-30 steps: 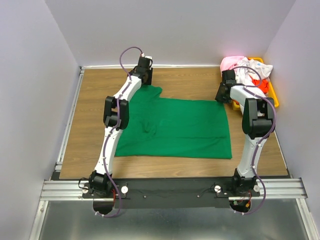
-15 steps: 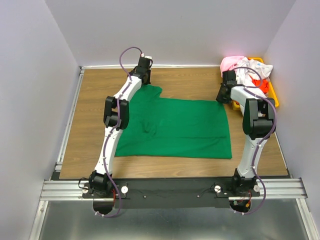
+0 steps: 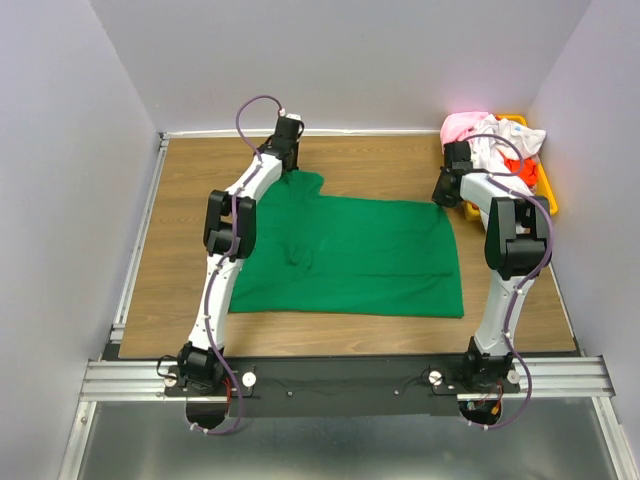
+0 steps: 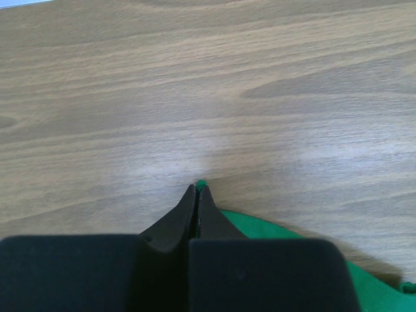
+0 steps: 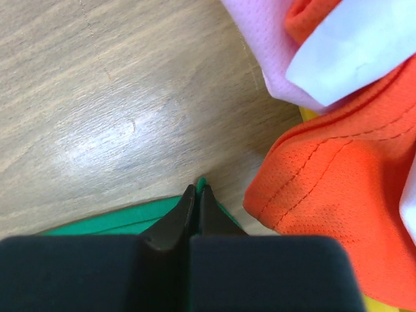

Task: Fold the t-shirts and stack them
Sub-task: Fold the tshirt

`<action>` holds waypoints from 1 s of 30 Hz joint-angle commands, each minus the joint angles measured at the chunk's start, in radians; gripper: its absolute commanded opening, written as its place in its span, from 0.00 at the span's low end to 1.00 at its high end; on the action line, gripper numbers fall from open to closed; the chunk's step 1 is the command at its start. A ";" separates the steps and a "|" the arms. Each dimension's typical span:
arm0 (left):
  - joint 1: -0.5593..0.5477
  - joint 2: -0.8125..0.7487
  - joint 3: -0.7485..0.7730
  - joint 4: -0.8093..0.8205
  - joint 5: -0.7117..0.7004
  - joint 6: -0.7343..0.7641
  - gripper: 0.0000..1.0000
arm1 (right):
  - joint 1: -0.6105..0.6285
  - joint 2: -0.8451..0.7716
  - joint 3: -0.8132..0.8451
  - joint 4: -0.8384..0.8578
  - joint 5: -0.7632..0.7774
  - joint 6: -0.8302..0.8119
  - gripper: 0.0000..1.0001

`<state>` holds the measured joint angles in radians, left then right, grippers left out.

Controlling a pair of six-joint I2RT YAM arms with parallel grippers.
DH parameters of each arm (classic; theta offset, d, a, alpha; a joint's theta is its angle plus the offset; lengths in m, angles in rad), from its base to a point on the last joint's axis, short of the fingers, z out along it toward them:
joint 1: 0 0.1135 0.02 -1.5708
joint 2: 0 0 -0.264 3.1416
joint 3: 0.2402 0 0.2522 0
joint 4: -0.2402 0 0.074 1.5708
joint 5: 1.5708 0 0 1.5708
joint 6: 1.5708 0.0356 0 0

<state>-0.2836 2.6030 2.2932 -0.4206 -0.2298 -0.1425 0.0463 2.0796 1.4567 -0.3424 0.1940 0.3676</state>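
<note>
Spread t-shirt (image 3: 350, 255): plain bright green, unpatterned. Table (image 3: 180, 230): light brown wood grain. Pink t-shirt (image 3: 462, 125): pale pink. White t-shirt (image 3: 495, 137): plain white. Orange-red t-shirt (image 5: 325, 195): vivid orange-red, fine mesh weave. Bin (image 3: 549, 203): yellow-orange.

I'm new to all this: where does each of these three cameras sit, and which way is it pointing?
Top external: above and behind, looking down on the table, both arms and the spread green t-shirt.
Left wrist: mounted behind the left gripper, facing down past its shut fingers, which pinch a green edge.
Right wrist: likewise behind the right gripper; orange t-shirt and pink t-shirt lie beside it.
Shared: both wrist views show pinched green cloth and wood.
</note>
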 commanded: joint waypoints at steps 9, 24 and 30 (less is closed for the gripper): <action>0.032 -0.127 -0.064 0.138 0.032 0.020 0.00 | -0.002 0.037 0.085 -0.058 -0.056 -0.013 0.00; 0.089 -0.237 -0.070 0.328 0.213 0.058 0.00 | -0.002 0.125 0.376 -0.112 -0.106 -0.053 0.00; 0.089 -0.509 -0.515 0.522 0.283 0.011 0.00 | 0.000 0.060 0.280 -0.110 -0.120 -0.058 0.00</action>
<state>-0.1932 2.2631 1.9621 -0.0650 -0.0170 -0.1055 0.0463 2.1933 1.7870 -0.4210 0.0998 0.3298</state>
